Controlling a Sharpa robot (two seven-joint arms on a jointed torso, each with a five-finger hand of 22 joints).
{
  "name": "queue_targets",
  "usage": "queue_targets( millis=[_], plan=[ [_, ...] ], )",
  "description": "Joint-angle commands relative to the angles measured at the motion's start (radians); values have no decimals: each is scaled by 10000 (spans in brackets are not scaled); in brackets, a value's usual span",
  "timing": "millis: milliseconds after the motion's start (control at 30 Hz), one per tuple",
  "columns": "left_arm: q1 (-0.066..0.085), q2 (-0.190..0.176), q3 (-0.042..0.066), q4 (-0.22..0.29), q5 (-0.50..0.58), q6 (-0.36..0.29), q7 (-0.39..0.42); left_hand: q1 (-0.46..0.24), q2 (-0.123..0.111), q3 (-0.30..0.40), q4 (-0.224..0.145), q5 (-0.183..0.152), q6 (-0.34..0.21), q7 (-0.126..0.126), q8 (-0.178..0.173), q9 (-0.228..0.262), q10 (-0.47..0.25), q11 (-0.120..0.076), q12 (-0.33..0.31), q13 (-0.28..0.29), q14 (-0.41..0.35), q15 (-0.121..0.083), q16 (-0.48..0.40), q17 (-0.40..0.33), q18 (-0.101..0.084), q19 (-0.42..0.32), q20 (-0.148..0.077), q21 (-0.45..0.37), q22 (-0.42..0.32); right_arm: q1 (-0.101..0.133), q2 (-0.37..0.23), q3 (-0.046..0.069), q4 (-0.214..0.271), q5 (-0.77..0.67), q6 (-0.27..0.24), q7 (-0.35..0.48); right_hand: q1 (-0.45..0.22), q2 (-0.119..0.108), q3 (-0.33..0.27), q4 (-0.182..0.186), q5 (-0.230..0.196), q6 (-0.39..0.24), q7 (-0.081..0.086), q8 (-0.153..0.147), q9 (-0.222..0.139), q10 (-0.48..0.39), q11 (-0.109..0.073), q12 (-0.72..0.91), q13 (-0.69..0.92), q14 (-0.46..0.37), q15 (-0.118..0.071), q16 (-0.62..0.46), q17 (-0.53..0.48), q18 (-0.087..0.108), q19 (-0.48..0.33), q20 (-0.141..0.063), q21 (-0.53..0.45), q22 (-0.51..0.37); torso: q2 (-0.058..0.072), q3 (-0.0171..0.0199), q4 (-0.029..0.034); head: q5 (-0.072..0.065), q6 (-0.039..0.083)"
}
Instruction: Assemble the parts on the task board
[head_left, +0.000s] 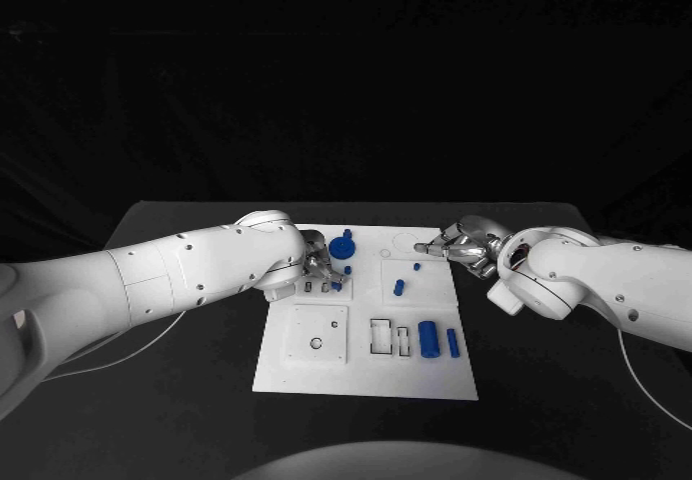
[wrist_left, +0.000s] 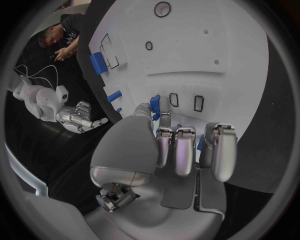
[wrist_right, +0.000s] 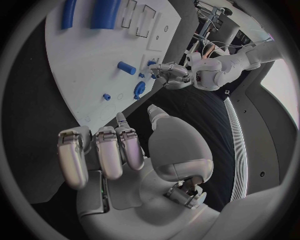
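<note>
The white task board (head_left: 433, 375) lies mid-table. My left hand (head_left: 320, 268) hovers over its far left part and pinches a small blue part (wrist_left: 155, 104) between thumb and finger, just beside two small rectangular slots (wrist_left: 185, 101). A round blue part (head_left: 343, 245) stands right behind that hand. My right hand (head_left: 462, 248) hangs at the board's far right edge, fingers apart from the thumb and holding nothing. Two small blue pegs (head_left: 398, 287) sit between the hands. A blue cylinder (head_left: 430, 340) and a blue bar (head_left: 453, 343) lie near the front right.
A raised square plate (head_left: 317, 335) with a round hole occupies the board's front left, with an outlined rectangular recess (head_left: 379, 337) beside it. Black table (head_left: 188, 400) surrounds the board. A thin cable (head_left: 108, 355) trails under my left arm.
</note>
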Motion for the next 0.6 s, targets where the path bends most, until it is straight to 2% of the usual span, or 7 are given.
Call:
queue_targets(
  millis=[33, 300, 433, 600],
  plan=[
    [-4, -45, 0, 60, 24, -169, 273, 50, -48, 87, -12, 74, -17, -67, -28, 20, 1039, -72, 26, 2633, 1057, -12, 26, 2635, -75, 1053, -57, 24, 2633, -11, -4, -2, -10, -76, 137, -21, -23, 75, -27, 55, 54, -41, 38, 68, 8, 1031, 83, 67, 2634, 1023, 72, 63, 2627, -143, 1066, 59, 46, 2635, 3, 1, 2, -21, -4],
    [42, -277, 16, 271, 31, -422, 370, 112, -120, 125, -28, 119, 9, -80, -34, 46, 1039, -84, 26, 2633, 1057, -10, 26, 2635, -75, 1053, -57, 24, 2633, -47, -21, -2, -51, -76, 140, -25, -23, 75, -27, 55, 54, -41, 38, 68, 8, 1031, 83, 67, 2634, 1023, 72, 63, 2627, -143, 1066, 59, 46, 2635, -18, 5, 1, -24, -31],
    [191, -448, 25, 438, 28, -306, 280, 138, -141, 142, -31, 128, 26, -86, -34, 56, 1039, -90, 26, 2633, 1057, -10, 26, 2635, -75, 1053, -57, 24, 2633, -78, -17, -3, -76, -76, 146, -30, -23, 75, -27, 55, 54, -41, 38, 68, 8, 1031, 83, 67, 2634, 1023, 72, 63, 2627, -143, 1066, 59, 46, 2635, -5, 8, -6, -12, -40],
    [426, -642, 28, 634, 27, 150, -12, 177, -165, 166, -34, 135, 59, -98, -33, 70, 1039, -100, 26, 2633, 1057, -9, 26, 2635, -75, 1053, -56, 24, 2633, -118, 3, -3, -109, -75, 149, -26, -23, 75, -27, 55, 54, -41, 38, 68, 8, 1031, 83, 67, 2634, 1023, 72, 63, 2627, -143, 1066, 59, 46, 2635, -14, 13, -7, 14, -72]
  ],
)
